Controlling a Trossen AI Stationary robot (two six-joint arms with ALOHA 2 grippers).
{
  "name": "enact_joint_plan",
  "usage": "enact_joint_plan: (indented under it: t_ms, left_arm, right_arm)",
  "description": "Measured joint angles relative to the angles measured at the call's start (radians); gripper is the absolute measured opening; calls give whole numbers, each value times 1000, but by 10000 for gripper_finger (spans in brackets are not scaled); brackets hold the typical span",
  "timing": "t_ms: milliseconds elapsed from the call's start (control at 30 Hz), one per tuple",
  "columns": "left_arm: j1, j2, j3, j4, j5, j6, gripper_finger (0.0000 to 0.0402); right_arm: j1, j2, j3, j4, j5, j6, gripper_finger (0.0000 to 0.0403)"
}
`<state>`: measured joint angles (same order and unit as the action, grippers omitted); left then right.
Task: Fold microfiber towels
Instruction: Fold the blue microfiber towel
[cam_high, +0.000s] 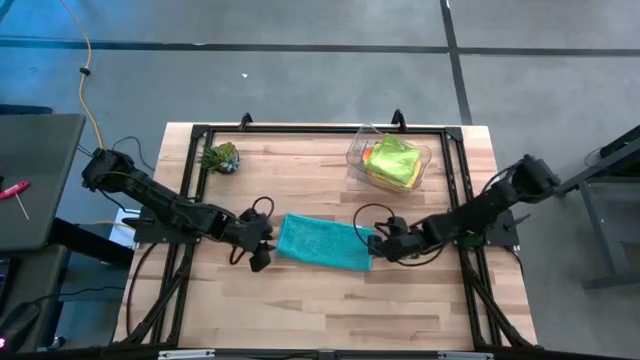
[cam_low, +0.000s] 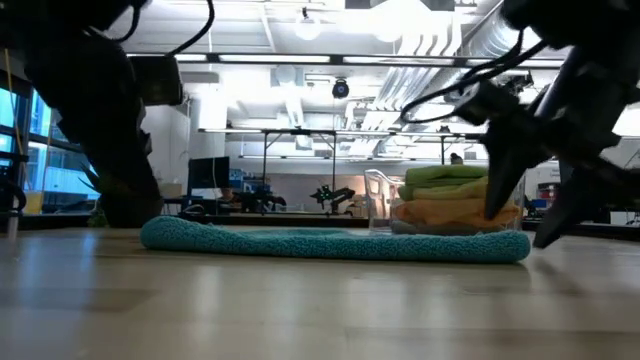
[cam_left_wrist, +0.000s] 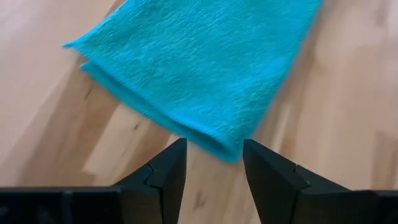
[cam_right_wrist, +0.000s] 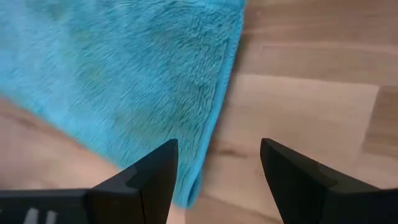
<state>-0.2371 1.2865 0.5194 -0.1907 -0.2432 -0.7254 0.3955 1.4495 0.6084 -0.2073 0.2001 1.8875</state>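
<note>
**A:** One teal towel (cam_high: 322, 243) dominates the middle of the wooden table (cam_high: 300, 300), folded over into a long rectangle lying slightly askew, its right end nearer the front edge. From the left wrist view you can see two layers at its corner, one edge stacked on the other.

**B:** And the pile is soft and fuzzy in the right wrist view. From the low view it's a flat, plump strip on the boards.

**A:** Both arms flank it. The left gripper (cam_high: 258, 258) sits at the towel's left end, fingers parted, the cloth's corner just ahead of the gap, nothing pinched.

**B:** The right gripper (cam_high: 384, 247) is at the right end, fingers spread wide, released, towel edge lying beside one finger.

**A:** Far right on the table, the clear bin (cam_high: 389, 158) holds more towels; from above I make out lime green (cam_high: 397, 157) and orange (cam_high: 370, 155).

**B:** The low view shows them stacked, green over orange, behind the teal strip.

**A:** Smallest item: the spiky green plant (cam_high: 221, 157), far left, only seen clearly from overhead.
</note>
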Motion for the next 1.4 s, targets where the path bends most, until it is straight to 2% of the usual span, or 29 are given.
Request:
enact_joint_plan:
  t_ms: [133, 367, 567, 700, 1067, 1200, 1400]
  left_arm:
    - [25, 0, 0, -74, 3, -5, 147]
    - [55, 0, 0, -136, 30, -5, 147]
    - [56, -19, 0, -141, 18, 45, 147]
    - [56, -61, 0, -171, -26, 81, 147]
    - [110, -186, 0, -207, -102, 83, 147]
    - [129, -215, -1, -206, -121, 81, 147]
    - [150, -260, 0, -162, -134, 99, 147]
  right_arm:
    - [-25, 89, 33, 55, -35, 1, 222]
    - [-36, 192, 133, -33, -32, 71, 222]
    - [-45, 202, 159, -59, -18, 122, 222]
    - [-60, 204, 159, -55, -22, 158, 222]
    - [-94, 209, 157, -5, -47, 172, 220]
    - [-94, 225, 160, -18, -43, 179, 189]
    - [-86, 268, 165, -28, -32, 174, 94]
